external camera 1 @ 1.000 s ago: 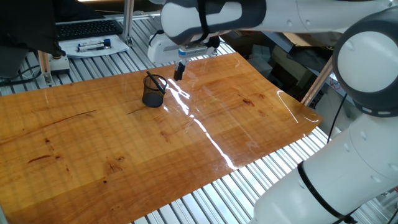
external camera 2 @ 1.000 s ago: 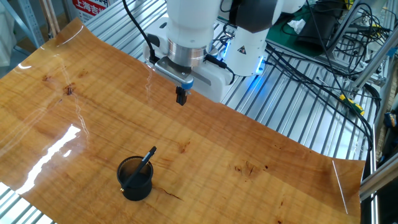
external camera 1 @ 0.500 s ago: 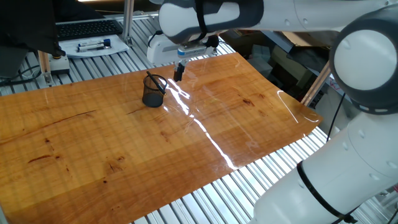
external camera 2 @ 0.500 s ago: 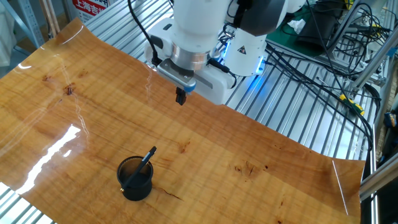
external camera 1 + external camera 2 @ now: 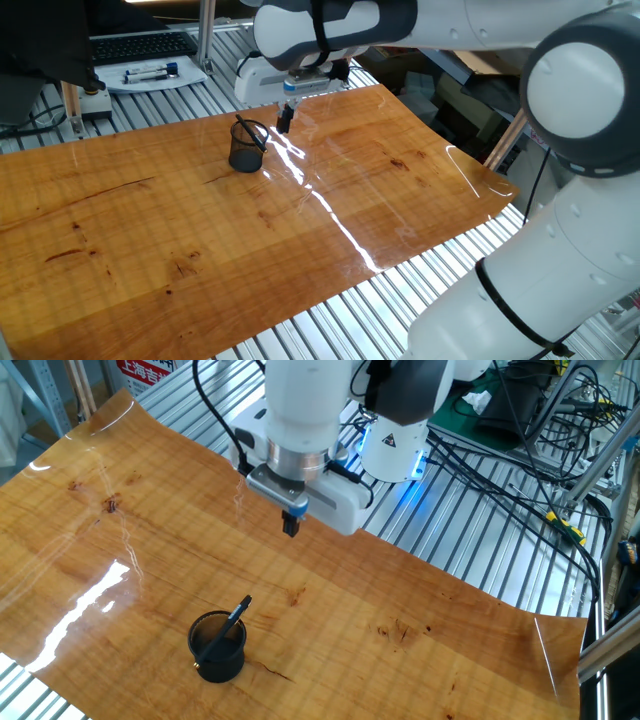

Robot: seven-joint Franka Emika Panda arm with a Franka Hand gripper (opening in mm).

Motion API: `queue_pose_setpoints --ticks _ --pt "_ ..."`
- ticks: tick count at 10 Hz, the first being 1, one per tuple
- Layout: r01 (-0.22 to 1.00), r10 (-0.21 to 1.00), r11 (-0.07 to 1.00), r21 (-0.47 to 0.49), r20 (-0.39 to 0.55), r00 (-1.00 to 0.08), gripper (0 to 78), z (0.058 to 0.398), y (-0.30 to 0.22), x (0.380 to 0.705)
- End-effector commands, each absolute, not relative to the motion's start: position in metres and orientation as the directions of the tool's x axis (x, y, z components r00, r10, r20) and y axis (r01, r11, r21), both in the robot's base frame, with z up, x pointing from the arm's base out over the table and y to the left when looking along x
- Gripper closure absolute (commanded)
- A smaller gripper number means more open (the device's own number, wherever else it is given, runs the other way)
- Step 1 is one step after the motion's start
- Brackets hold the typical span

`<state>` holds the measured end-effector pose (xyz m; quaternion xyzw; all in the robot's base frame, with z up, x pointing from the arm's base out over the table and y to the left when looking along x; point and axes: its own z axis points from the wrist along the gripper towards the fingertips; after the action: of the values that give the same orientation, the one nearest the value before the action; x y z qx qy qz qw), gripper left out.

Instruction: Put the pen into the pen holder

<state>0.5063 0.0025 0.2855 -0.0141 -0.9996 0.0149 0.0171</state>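
Observation:
The pen holder [image 5: 245,152], a small black mesh cup, stands upright on the wooden board; it also shows in the other fixed view [image 5: 217,648]. The slim black pen [image 5: 249,132] lies across the top of it, both ends sticking out over the rim [image 5: 234,617]. My gripper [image 5: 285,119] hangs above the board to the right of the cup, apart from it, and shows in the other fixed view [image 5: 291,524] well beyond the cup. Its fingers are together and hold nothing.
The wooden board [image 5: 200,230] lies on a slatted metal table. A white tray with blue-capped markers [image 5: 150,72] and a keyboard [image 5: 140,45] sit at the back left. The robot base [image 5: 395,435] and cables [image 5: 520,470] lie beyond the board's far edge.
The gripper has shifted slightly, with the arm turning a little above the board. The pen and cup have not moved.

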Motion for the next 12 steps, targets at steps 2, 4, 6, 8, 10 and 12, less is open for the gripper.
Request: queue_pose_setpoints --ticks 2,4,6,8,10,12 --pt "0.035 0.035 0.999 -0.029 0.009 -0.999 77.6 0.280 0.009 0.515" --pt "0.034 0.034 0.999 -0.028 0.007 -0.999 77.6 0.274 0.011 0.515" --pt "0.039 0.039 0.999 -0.029 0.016 -0.999 77.6 0.273 0.013 0.515" --pt "0.054 0.054 0.998 -0.029 0.014 -0.998 77.6 0.275 0.016 0.514" --pt "0.055 0.056 0.998 -0.029 0.016 -0.998 77.6 0.275 0.021 0.513" --pt "0.073 0.074 0.997 -0.032 0.012 -0.997 77.6 0.272 0.033 0.511"
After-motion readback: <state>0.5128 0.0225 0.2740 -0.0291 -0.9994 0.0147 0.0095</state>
